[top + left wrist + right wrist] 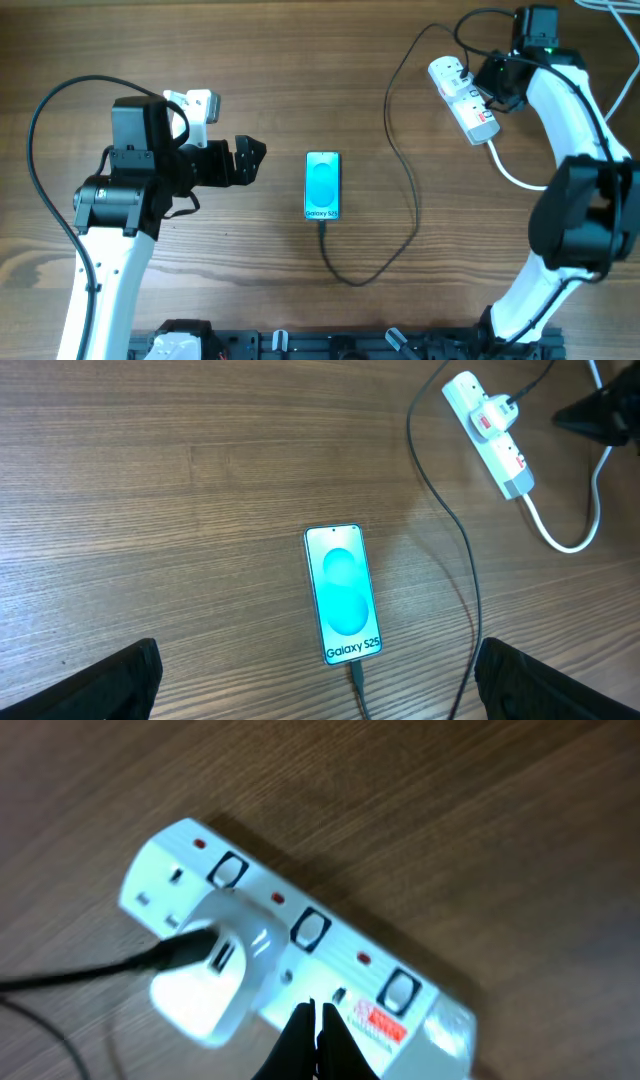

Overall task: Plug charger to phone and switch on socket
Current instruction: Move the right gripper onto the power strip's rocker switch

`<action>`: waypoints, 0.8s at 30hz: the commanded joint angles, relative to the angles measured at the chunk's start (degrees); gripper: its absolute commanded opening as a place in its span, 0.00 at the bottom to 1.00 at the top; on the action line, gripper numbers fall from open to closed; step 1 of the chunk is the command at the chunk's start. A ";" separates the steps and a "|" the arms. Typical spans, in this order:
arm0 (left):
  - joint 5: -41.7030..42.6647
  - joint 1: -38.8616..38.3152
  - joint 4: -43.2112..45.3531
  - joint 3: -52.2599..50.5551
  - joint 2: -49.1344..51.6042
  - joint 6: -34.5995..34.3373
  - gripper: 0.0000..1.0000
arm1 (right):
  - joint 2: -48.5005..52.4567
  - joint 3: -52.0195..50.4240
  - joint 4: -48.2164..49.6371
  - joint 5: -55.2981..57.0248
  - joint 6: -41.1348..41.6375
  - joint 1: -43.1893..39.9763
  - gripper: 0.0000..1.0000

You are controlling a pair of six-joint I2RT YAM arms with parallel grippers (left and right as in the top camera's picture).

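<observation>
The phone lies at the table's middle, cyan screen up, "Galaxy S25" band at its near end; it also shows in the left wrist view. The charger's black cable runs from the phone's near end, where its dark connector sits, up to a white plug in the socket. The socket is a white power strip with three switches. My right gripper is shut, empty, tips just above the strip beside the plug. My left gripper is open, left of the phone.
The socket's thick white lead curves away toward the right arm. The right arm's black cables loop above the socket at the back right. A dark rail runs along the table's front edge.
</observation>
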 commanded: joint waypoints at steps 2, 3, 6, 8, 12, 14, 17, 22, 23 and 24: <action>-0.74 0.26 -0.02 0.04 -0.09 -0.35 1.00 | 3.37 1.97 1.25 0.96 -1.44 0.13 0.05; -0.74 0.26 -0.02 0.04 -0.09 -0.35 1.00 | 3.80 1.97 1.66 0.94 -1.44 0.17 0.05; -0.72 0.26 -0.02 0.04 -0.09 -0.35 1.00 | 4.61 1.97 3.06 0.94 -1.49 0.20 0.04; -0.72 0.26 -0.04 0.04 -0.09 -0.35 1.00 | 4.90 1.95 3.63 0.94 -1.46 0.22 0.05; -0.72 0.26 -0.31 0.04 -0.09 -0.35 1.00 | 5.38 1.95 4.92 0.92 -1.44 0.48 0.05; -0.72 0.26 -0.48 0.04 -0.09 -0.35 1.00 | 5.73 1.95 5.38 0.94 -1.44 0.72 0.05; -0.72 0.26 -0.87 0.04 -0.09 -0.35 1.00 | 6.45 1.95 5.75 0.92 -1.36 1.09 0.05; -0.74 0.26 -1.31 0.04 -0.09 -0.35 1.00 | 7.87 1.95 6.36 0.94 -1.25 1.57 0.05; -0.72 0.26 -1.33 0.04 -0.09 -0.35 1.00 | 7.93 1.95 6.34 0.94 -1.29 1.60 0.05; -0.72 0.26 -1.33 0.04 -0.09 -0.35 1.00 | 7.96 1.95 6.36 0.94 -1.27 1.60 0.05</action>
